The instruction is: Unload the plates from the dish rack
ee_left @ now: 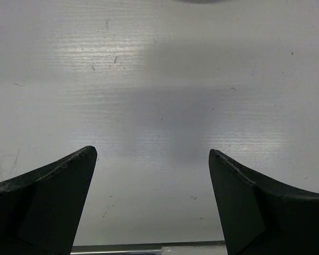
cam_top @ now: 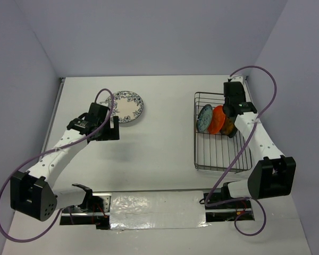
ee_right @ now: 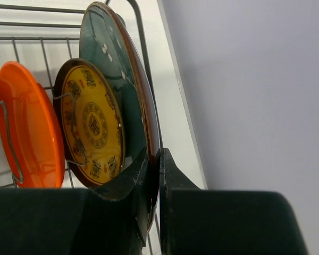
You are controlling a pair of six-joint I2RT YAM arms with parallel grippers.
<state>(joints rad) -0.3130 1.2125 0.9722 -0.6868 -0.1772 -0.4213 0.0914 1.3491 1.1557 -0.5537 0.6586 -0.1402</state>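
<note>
Right hand (ee_right: 159,154) is clamping both fingers together on the upper rim of the large red-and-teal plate (ee_right: 114,69), which is standing on edge in the far part of the dish rack (cam_top: 223,154), last in the row towards the rack's right-hand wire rim. Just left of it in the rack, the small yellow-brown plate (ee_right: 93,125) is leaning close against its teal face, with the orange plate (ee_right: 29,138) standing apart beyond that and the blue-white patterned plate (cam_top: 204,118) ending the row nearest the rack's left side. The rack's near half is showing only bare wire. Only a narrow strip of counter (cam_top: 159,149) is separating the rack's right side from the lavender wall (ee_right: 244,79). Well to the left of the rack, across a broad open stretch of counter, the white floral-rimmed plate (cam_top: 126,107) is lying flat, and the left hand (ee_left: 153,154) is hovering just beside that plate's near edge with its fingers spread wide apart, gripping nothing.
</note>
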